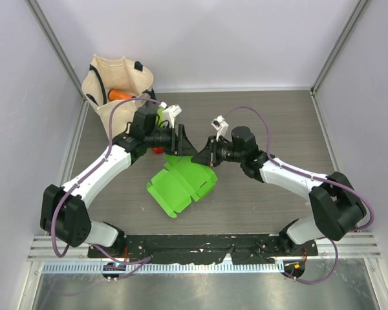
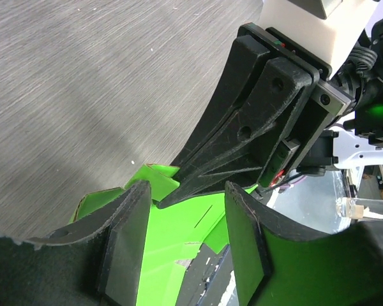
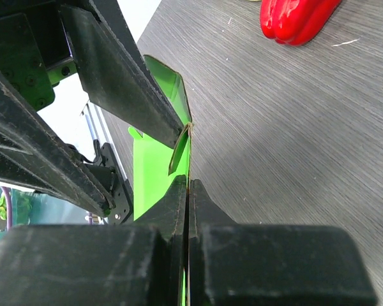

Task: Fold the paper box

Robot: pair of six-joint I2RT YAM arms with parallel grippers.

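Observation:
The bright green paper box (image 1: 178, 187) is held partly folded above the grey table, its far flap raised on edge. My right gripper (image 1: 204, 157) is shut on that upright flap's edge; the right wrist view shows the thin card (image 3: 156, 172) pinched between the closed tips of the gripper (image 3: 188, 185). My left gripper (image 1: 186, 145) stands open just above the same flap. In the left wrist view the green card (image 2: 172, 236) shows between the spread jaws of the left gripper (image 2: 185, 245). One left finger (image 3: 124, 83) touches the flap's top corner. The right gripper's fingers (image 2: 242, 146) reach in from the other side.
A cream canvas tote bag (image 1: 113, 81) with an orange item (image 1: 119, 95) inside stands at the back left. A red pepper (image 3: 293, 19) lies on the table behind the left gripper, partly hidden in the top view (image 1: 156, 150). The black base rail (image 1: 194, 244) runs along the near edge.

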